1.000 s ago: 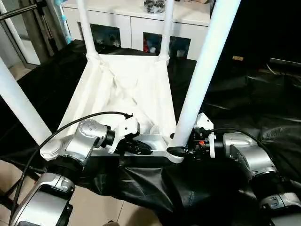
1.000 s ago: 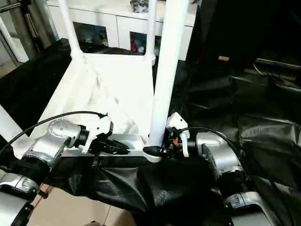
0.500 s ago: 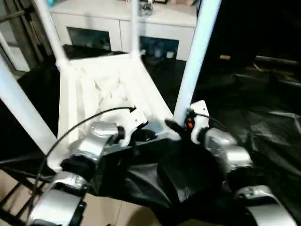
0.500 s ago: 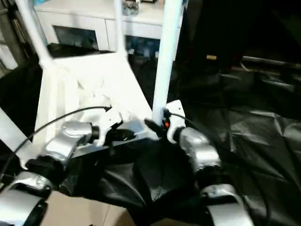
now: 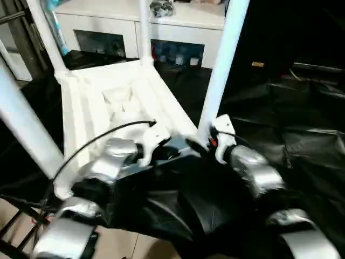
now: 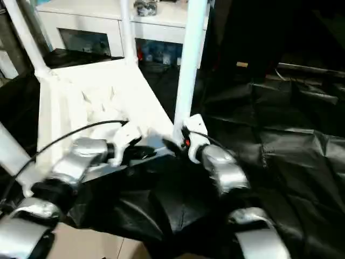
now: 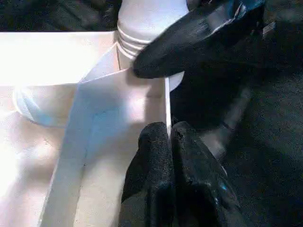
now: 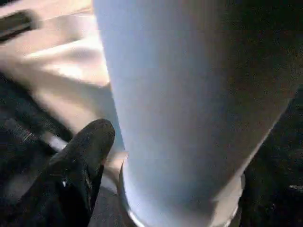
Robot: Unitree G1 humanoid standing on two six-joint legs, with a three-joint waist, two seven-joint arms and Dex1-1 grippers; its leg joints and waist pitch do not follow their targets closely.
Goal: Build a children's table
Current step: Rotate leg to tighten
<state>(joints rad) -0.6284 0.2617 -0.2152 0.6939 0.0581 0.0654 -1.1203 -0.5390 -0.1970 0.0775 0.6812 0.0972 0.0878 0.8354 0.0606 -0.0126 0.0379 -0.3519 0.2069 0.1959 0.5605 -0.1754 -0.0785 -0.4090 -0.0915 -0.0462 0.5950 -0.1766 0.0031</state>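
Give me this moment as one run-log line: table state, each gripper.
white plastic tabletop: upside down on black sheet, four legs up | left gripper: shut on tabletop rim | right gripper: at near-right white tube leg base

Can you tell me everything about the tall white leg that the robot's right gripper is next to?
The leg is a long, smooth white tube that looks like plastic. It stands upright in the near right corner socket of the upside-down tabletop, and it is widest at the bottom, where ridged rings meet the socket. Its top runs out of the picture. The right gripper is at its base, with one black finger close beside the tube. The left gripper pinches the tabletop's thin rim close by.
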